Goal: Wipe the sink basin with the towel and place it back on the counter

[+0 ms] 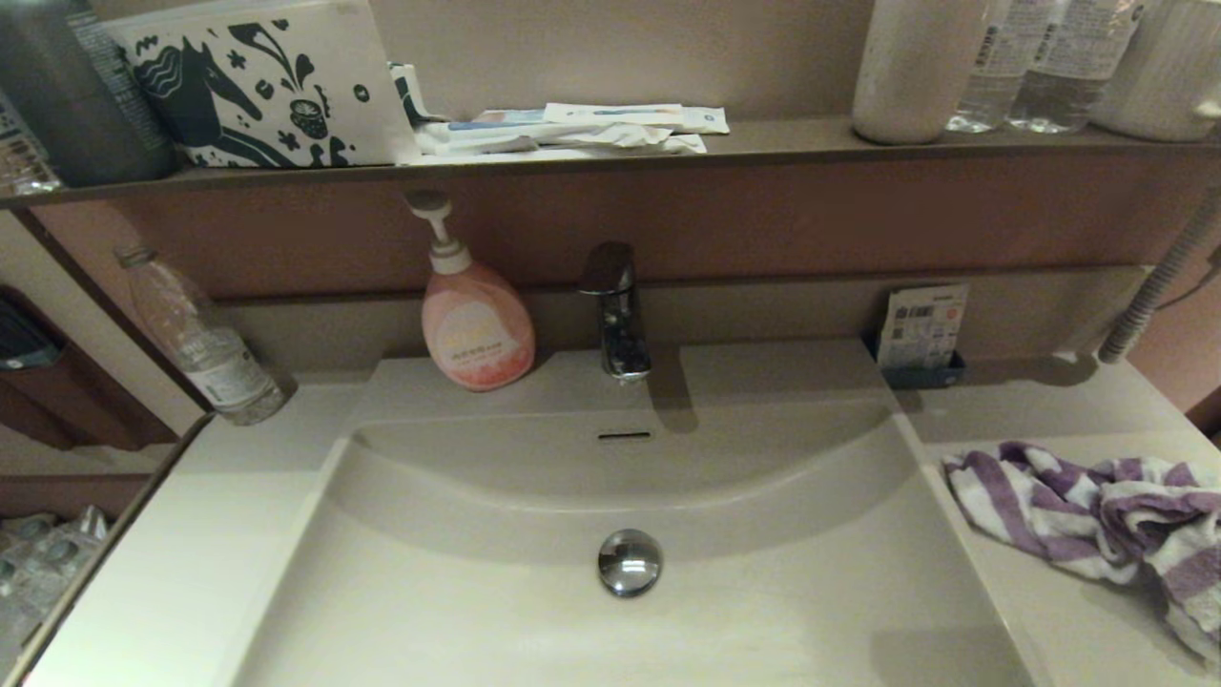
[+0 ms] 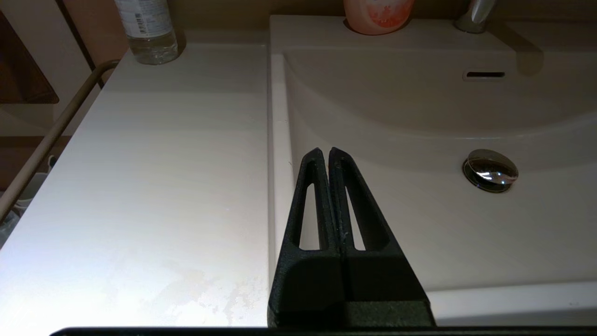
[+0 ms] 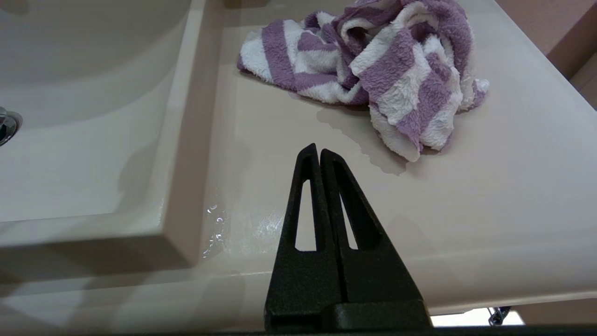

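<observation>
The purple-and-white striped towel (image 1: 1097, 520) lies crumpled on the counter (image 1: 1059, 620) to the right of the sink basin (image 1: 534, 620); the right wrist view shows the towel (image 3: 373, 65) bunched beside a damp patch. The basin's chrome drain plug (image 1: 630, 562) and slot overflow (image 1: 624, 436) are bare. My right gripper (image 3: 319, 150) is shut and empty, held over the counter's front short of the towel. Above the basin's left rim, my left gripper (image 2: 325, 151) is shut with nothing in it. Neither gripper appears in the head view.
A pink pump soap bottle (image 1: 474, 324) and chrome tap (image 1: 618, 310) stand behind the basin. A clear water bottle (image 1: 205, 343) sits back left. A small packet holder (image 1: 920, 334) is back right. The dark shelf (image 1: 763, 143) above carries boxes and bottles.
</observation>
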### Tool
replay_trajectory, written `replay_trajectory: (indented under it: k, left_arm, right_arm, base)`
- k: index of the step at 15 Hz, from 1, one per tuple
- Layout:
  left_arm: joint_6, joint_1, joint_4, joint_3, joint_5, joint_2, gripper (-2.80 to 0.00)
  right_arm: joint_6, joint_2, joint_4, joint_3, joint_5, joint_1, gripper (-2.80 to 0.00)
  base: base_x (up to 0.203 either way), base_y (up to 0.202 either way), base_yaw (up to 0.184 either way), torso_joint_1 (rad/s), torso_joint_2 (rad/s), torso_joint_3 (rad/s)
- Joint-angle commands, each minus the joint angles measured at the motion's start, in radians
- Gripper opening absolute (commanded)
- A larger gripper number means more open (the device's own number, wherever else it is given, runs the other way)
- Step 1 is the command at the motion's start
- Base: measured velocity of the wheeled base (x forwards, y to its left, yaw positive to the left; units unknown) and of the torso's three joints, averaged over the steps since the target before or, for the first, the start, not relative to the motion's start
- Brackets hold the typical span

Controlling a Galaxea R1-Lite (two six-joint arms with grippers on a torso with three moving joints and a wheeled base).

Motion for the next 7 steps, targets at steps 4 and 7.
replay_trajectory:
  k: [4, 7]
  left_arm:
    - [-0.001, 0.001, -0.001, 0.0, 0.0, 0.0, -2.8]
    - [-0.001, 0.0, -0.001, 0.0, 0.0, 0.0, -2.8]
  right_arm:
    - [-0.001, 0.0, 0.0, 0.0, 0.0, 0.0, -2.8]
    - [-0.001, 0.0, 0.0, 0.0, 0.001, 0.0, -2.8]
  base:
    - [0.0, 0.0, 0.0, 0.0, 0.0, 0.0]
    - [0.0, 0.0, 0.0, 0.0, 0.0, 0.0]
